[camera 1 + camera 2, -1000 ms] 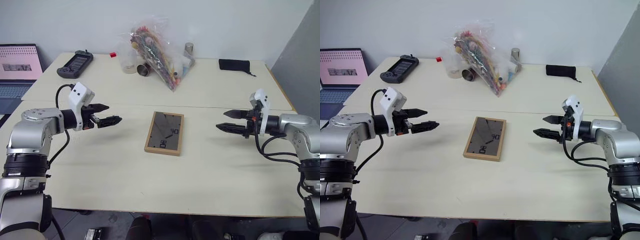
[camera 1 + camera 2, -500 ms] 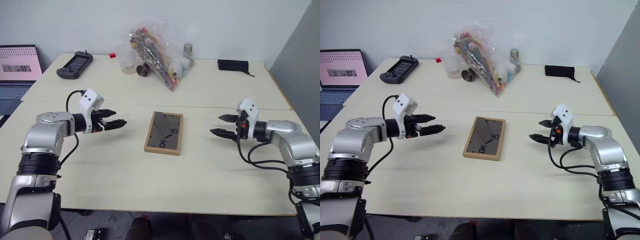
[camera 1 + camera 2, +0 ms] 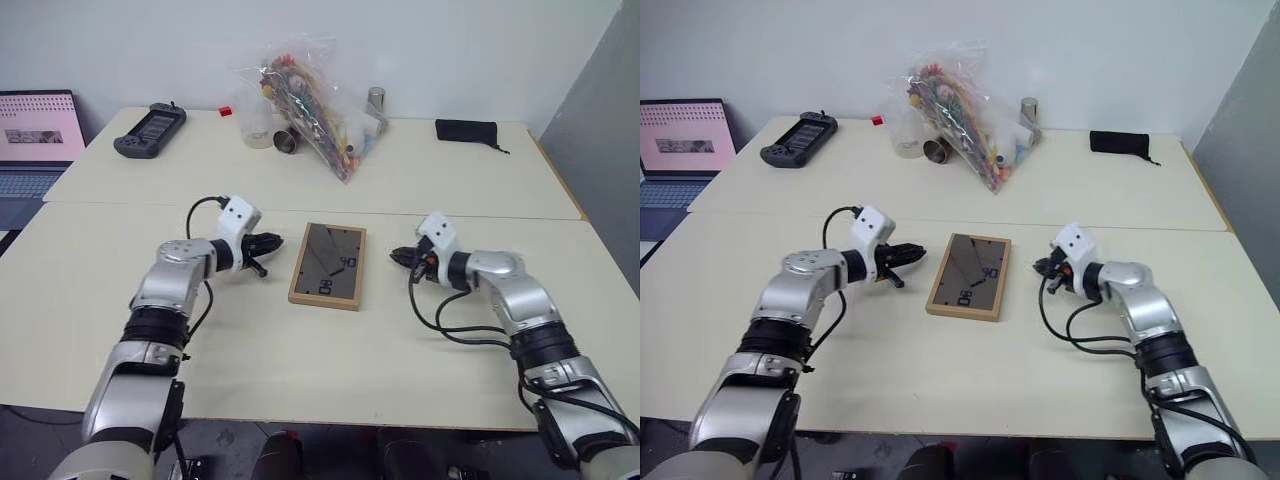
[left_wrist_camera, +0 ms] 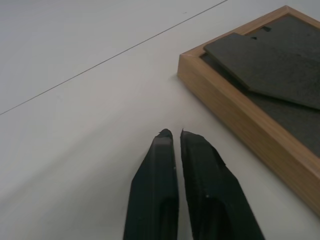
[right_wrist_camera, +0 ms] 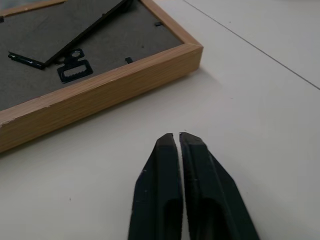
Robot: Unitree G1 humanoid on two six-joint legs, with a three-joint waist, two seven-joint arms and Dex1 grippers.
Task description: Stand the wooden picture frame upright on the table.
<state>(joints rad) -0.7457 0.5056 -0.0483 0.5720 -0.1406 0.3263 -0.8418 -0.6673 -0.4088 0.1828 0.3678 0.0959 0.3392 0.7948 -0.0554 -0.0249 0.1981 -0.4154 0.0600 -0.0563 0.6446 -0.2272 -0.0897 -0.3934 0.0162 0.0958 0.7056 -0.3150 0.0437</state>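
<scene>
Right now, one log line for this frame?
small light-wood picture frame: flat, back up | left end effector: shut, beside frame | right end effector: shut, beside frame

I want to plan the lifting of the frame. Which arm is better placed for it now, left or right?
Neither clearly. The frame lies flat, back side up, on the table. The left gripper and the right gripper, both shut, sit close to opposite long edges without touching. A lift from both sides looks likely.
</scene>
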